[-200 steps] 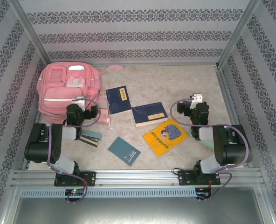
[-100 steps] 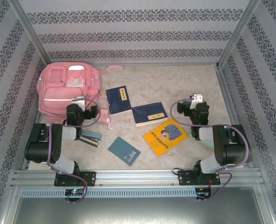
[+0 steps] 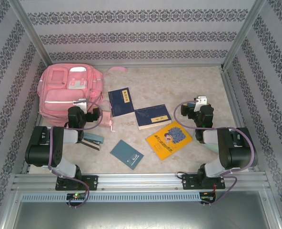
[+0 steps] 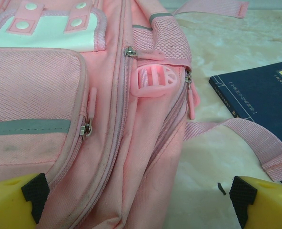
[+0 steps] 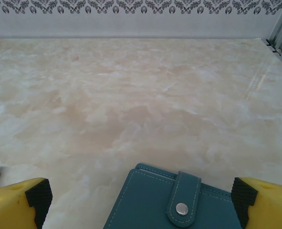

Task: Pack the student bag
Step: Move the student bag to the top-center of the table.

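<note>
The bag [image 4: 60,95], lengthwise away from the arms, lies just ahead of the spread, empty left gripper [image 4: 137,193]; the right gripper [image 5: 138,195], also spread, is well apart.

Lab cell: aluminium frame [image 3: 141,181], wallpapered panels [image 3: 131,28]

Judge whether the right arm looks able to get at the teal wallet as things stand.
Probably yes: the right gripper hangs open right at the teal wallet, jaws standing wide to either side of it, and nothing lies on the wallet or between it and the gripper.
</note>
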Robot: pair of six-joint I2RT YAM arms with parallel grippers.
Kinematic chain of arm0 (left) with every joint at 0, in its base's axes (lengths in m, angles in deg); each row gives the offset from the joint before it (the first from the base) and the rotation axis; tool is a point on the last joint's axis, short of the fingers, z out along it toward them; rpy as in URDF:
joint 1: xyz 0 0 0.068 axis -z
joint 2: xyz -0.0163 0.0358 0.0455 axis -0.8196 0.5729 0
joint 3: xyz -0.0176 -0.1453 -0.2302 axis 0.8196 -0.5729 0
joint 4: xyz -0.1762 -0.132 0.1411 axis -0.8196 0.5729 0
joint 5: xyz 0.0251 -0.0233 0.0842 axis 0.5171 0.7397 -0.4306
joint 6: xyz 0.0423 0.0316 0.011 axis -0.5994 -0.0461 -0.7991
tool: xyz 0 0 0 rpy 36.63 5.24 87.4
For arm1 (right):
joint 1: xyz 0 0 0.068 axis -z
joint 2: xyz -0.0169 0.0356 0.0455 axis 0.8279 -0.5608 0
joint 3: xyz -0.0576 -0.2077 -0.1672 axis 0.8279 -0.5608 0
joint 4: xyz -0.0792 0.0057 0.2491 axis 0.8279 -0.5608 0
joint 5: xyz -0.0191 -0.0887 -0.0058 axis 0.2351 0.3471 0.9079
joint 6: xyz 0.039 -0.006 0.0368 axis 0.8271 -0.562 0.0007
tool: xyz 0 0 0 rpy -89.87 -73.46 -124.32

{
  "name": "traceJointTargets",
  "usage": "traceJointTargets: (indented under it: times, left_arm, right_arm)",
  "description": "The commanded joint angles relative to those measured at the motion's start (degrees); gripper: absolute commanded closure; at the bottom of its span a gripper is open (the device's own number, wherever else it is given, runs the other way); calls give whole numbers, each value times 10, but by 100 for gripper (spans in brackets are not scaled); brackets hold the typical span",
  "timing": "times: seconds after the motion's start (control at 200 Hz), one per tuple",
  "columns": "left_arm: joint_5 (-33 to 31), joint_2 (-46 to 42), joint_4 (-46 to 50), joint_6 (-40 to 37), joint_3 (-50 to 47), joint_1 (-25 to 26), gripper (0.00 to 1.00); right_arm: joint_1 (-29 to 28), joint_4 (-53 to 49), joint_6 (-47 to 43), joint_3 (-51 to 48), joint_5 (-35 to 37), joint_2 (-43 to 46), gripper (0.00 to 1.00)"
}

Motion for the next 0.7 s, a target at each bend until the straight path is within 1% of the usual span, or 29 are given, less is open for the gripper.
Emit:
traceJointTargets:
  times: [0.0,0.135,0.255,0.295,0.345,0.39,0.425,0.455,0.485,0.54,0.59,0.694]
  left_arm:
    - [-14,-12,48,-5,31,6,0]
    - [-59,-64,278,2,137,5,0]
    - [-100,-99,414,37,215,4,0]
    - [-104,-107,463,59,241,4,1]
    - [-99,-111,522,86,278,2,0]
    - [-94,-111,565,105,306,1,0]
    - [-92,-110,595,123,324,0,1]
    - [-87,-109,617,137,340,0,1]
    - [-82,-108,633,149,351,-1,1]
    - [-73,-105,658,167,368,-2,0]
    - [-58,-104,667,173,377,-2,1]
    - [-27,-92,678,171,387,-2,0]
  right_arm:
    - [0,7,5,8,8,3,2]
    - [-1,-28,9,8,22,45,2]
    - [-1,-99,20,22,60,96,2]
    - [-3,-128,29,30,92,116,2]
    - [-2,-174,68,44,138,146,2]
    - [1,-228,134,63,179,175,2]
    - [3,-277,177,83,195,195,2]
    - [5,-309,195,99,189,211,2]
    - [5,-332,199,112,167,223,2]
    - [6,-335,201,124,131,233,2]
    - [6,-345,220,136,117,237,2]
    - [2,-389,245,179,64,226,2]
